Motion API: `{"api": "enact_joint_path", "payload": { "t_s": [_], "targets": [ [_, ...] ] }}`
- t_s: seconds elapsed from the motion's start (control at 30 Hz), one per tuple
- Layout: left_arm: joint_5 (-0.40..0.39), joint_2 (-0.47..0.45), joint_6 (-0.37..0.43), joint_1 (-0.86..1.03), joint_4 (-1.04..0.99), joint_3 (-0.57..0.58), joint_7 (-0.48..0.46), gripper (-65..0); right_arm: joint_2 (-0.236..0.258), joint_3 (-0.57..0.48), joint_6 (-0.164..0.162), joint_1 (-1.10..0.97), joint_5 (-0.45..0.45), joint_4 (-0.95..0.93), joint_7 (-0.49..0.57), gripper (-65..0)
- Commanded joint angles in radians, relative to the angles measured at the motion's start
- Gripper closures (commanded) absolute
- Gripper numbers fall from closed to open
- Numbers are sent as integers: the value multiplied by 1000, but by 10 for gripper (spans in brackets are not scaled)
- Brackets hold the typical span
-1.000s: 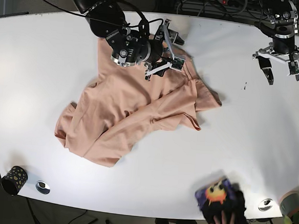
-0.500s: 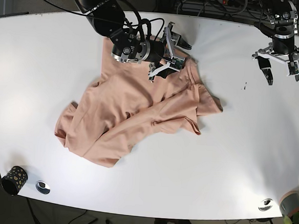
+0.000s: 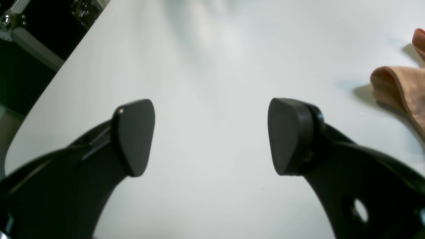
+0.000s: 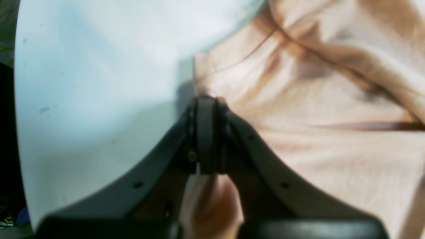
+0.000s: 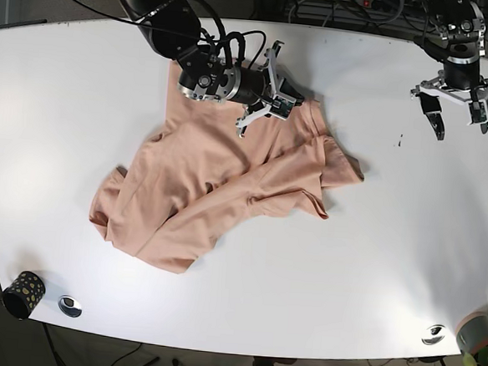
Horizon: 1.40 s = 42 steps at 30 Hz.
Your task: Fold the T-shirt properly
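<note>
Right now the peach T-shirt point(image 5: 219, 185) lies crumpled on the white table point(image 5: 389, 268), spread from near the far edge down toward the middle, closer to the left side of the base view, with one bunched end reaching toward the near-left corner and a sleeve-like flap poking out toward the centre. Up at the shirt's far end, the right gripper point(image 5: 271, 97) is down on the fabric, and the right wrist view tells the story: its jaws are pressed tight together with a pinch of the peach cloth caught between them, right at the garment's edge where it meets bare tabletop point(image 4: 99, 66). Folds and a dark seam run across the cloth point(image 4: 315, 99) beside the black fingers point(image 4: 206, 132). Over on the other side, the left gripper point(image 5: 460, 98) hangs near the far-right corner of the table, well apart from the shirt, and its jaws are spread wide with nothing between them; the left wrist view shows the two black pads point(image 3: 134, 136) over plain white surface, with just a curl of the shirt's edge point(image 3: 398, 89) peeking in at the frame's right. Along the near edge sit a small dotted cup point(image 5: 23, 291) at the near-left corner and two small round discs point(image 5: 69, 306) point(image 5: 433, 334), one toward each near corner.
</note>
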Motion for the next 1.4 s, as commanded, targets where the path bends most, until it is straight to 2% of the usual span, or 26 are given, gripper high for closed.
{"api": "enact_joint_path", "payload": {
  "t_s": [0.0, 0.1, 0.23, 0.33, 0.5, 0.57, 0.67, 0.77, 0.97, 1.03, 1.23, 1.37],
  "targets": [
    [-7, -9, 5, -21, 17, 1, 19, -499, 10, 0, 9, -4, -18, 40, -32, 0],
    [-7, -9, 5, -40, 18, -1, 66, -499, 44, 45, 9, -42, -12, 117, -35, 0],
    [-7, -7, 3, -44, 20, 7, 97, -499, 55, 151, 25, -116, -12, 249, -37, 0],
    [-7, -10, -3, -50, 20, 35, 100, -499, 55, 255, 41, -173, -12, 336, -37, 0],
    [-3, -4, -53, -78, 20, 56, 112, -504, 47, 455, 44, -247, -12, 444, -37, 0],
    [-3, -6, -66, -107, 20, 87, 163, -504, 43, 536, 44, -262, -9, 471, -37, 0],
    [-5, -10, -66, -156, 20, 142, 247, -504, 26, 645, 44, -265, 58, 494, -42, 0],
    [-2, -10, -66, -213, 18, 202, 302, -504, 24, 757, 44, -256, 149, 514, -100, 0],
    [1, -13, -66, -369, -40, 341, 358, -504, 29, 970, 44, -121, 337, 557, -309, 0],
    [1, -41, -66, -434, -108, 394, 375, -504, 53, 1027, 44, -53, 379, 559, -376, 0],
    [-7, -64, -66, -584, -240, 510, 388, -504, 156, 1056, 44, 149, 453, 551, -525, 0],
    [-10, -58, -67, -656, -312, 596, 388, -504, 175, 1056, 44, 238, 454, 550, -566, 0]
  ]
}}
